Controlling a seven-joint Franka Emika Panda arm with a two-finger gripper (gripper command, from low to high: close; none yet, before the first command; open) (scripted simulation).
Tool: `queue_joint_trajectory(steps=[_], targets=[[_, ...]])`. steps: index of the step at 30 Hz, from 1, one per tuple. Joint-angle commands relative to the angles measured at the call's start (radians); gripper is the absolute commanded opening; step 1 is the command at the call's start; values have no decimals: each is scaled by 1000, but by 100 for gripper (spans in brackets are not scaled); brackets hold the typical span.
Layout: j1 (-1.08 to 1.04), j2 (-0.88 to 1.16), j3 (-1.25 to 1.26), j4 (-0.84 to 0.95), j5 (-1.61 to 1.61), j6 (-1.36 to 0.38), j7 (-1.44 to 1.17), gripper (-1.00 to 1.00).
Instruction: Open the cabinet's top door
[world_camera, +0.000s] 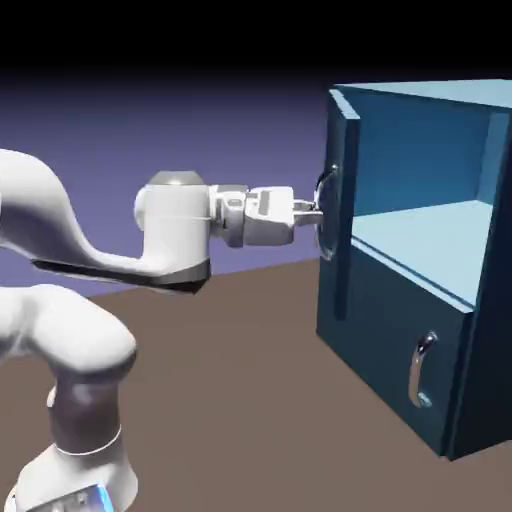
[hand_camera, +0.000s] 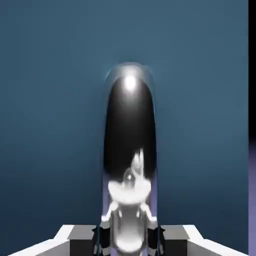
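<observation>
cabinet (world_camera: 400, 340) cropped at right, handle's (hand_camera: 130, 115) lower end cut off

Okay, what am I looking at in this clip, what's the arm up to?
A white robot arm is opening the top door of a dark-blue cabinet. Its fingers are at the door's curved silver handle, closed on it as far as the views show. The door stands swung out from the cabinet, with the light-blue interior in plain sight. The lower panel, with its smaller silver handle, is shut.
</observation>
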Motion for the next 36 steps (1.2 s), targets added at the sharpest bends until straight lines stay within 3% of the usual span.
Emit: queue_joint_trajectory(steps=[1, 10, 18, 26, 36], targets=[[0, -15, 34, -14, 46, -25, -12, -100], [55, -84, 351, -70, 436, -267, -77, -100], [111, -3, 641, -9, 758, -508, -64, -100], [60, 200, 931, 175, 1037, -773, 0, -100], [-201, 493, 1292, 525, 1246, -1113, 110, -100]])
